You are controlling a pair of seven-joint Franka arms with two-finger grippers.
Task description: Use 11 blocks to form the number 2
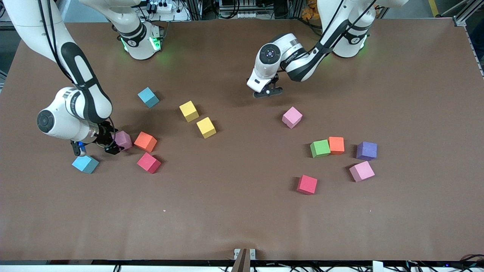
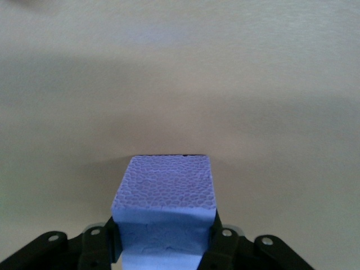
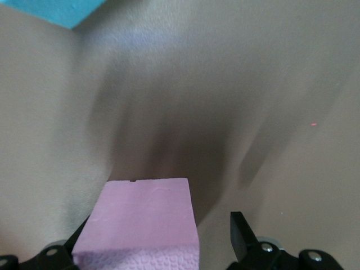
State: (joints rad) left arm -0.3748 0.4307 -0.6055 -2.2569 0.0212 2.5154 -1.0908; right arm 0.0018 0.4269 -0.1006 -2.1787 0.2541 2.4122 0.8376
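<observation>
The blocks lie scattered on the brown table. My left gripper hangs over bare table between the yellow pair and a pink block. In the left wrist view this gripper is shut on a blue-violet cube; the hand hides that cube in the front view. My right gripper is low at a pink block. Its jaws stand open around that pink block, with a gap at one finger. No number 2 is formed.
Beside the right gripper lie an orange block, a red block and a teal cube. Another teal cube and two yellow blocks lie farther. Green, orange, purple, pink and red blocks cluster toward the left arm's end.
</observation>
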